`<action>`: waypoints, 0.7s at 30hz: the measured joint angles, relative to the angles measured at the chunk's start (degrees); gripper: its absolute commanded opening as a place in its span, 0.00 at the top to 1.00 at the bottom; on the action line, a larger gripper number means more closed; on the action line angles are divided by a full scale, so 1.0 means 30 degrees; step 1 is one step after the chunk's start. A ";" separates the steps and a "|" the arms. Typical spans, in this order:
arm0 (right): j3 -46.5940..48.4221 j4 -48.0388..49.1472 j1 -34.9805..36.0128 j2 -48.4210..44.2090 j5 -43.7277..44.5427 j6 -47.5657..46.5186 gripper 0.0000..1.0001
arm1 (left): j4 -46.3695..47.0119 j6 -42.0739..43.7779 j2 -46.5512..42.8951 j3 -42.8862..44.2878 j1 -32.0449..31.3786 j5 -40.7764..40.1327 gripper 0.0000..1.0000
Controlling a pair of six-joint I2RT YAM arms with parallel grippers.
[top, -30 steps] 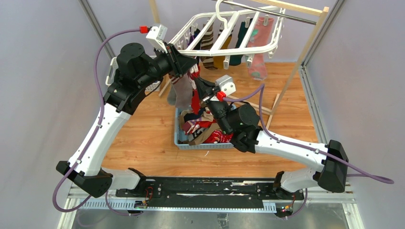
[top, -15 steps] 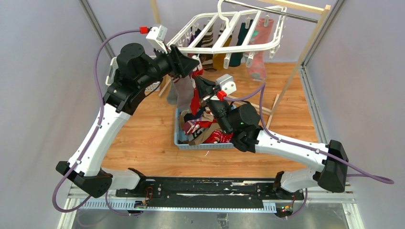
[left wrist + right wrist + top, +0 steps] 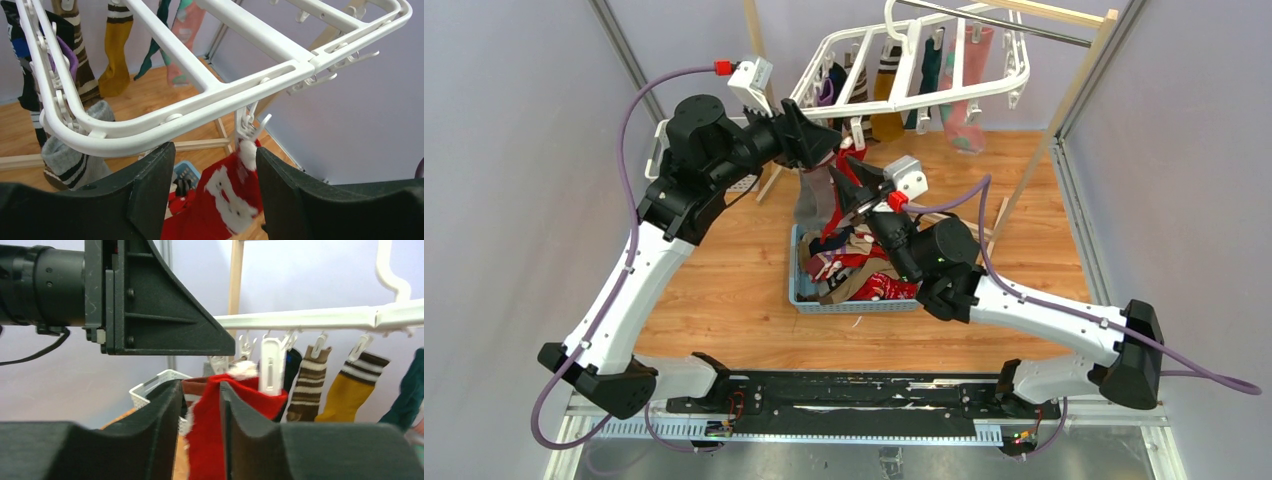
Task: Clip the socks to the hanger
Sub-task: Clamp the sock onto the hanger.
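Over the wooden bench [image 3: 724,290], the hanger [image 3: 200,95] holds several socks [image 3: 116,55] plus a red sock [image 3: 225,200], seemingly clipped, hanging within the open left end effector [image 3: 215,150]; whether the right end effector [image 3: 200,385] grips it is unclear; more fill the basket [image 3: 796,285].

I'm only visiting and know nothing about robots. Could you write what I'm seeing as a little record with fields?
hanger: white frame, tilted, with other socks clipped along it
red sock: hangs from a clip at the near corner
left end effector: open, close to that clip
right end effector: red sock between its fingers, grip unclear
basket: blue, full of loose socks
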 measured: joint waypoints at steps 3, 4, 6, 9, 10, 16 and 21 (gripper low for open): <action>-0.0452 -0.0678 -0.0022 -0.0678 -0.0248 0.0393 0.49 | -0.0044 0.0087 -0.0073 -0.0211 0.0000 -0.0051 0.36; -0.0656 -0.0940 -0.0066 -0.0984 -0.0342 0.0561 0.46 | -0.0073 0.0131 -0.0073 -0.0240 0.0000 -0.0066 0.37; -0.1086 -0.1545 -0.0226 -0.1683 -0.0503 0.0867 0.45 | -0.0131 0.0262 -0.0073 -0.0306 0.0000 -0.0131 0.37; -0.1953 -0.2608 -0.0765 -0.3198 -0.0780 0.1501 0.44 | -0.0226 0.0474 -0.0073 -0.0342 0.0000 -0.0189 0.37; -0.2280 -0.2922 -0.1049 -0.3781 -0.0860 0.1741 0.44 | -0.0270 0.0546 -0.0073 -0.0372 0.0000 -0.0197 0.37; -0.4029 -0.4838 -0.4430 -0.7227 -0.1668 0.3483 0.40 | -0.0452 0.1275 -0.0073 -0.0568 0.0000 -0.0503 0.37; -0.3942 -0.6025 -0.7468 -0.7854 -0.3111 0.4612 0.40 | -0.0452 0.1836 -0.0066 -0.0576 0.0000 -0.0976 0.37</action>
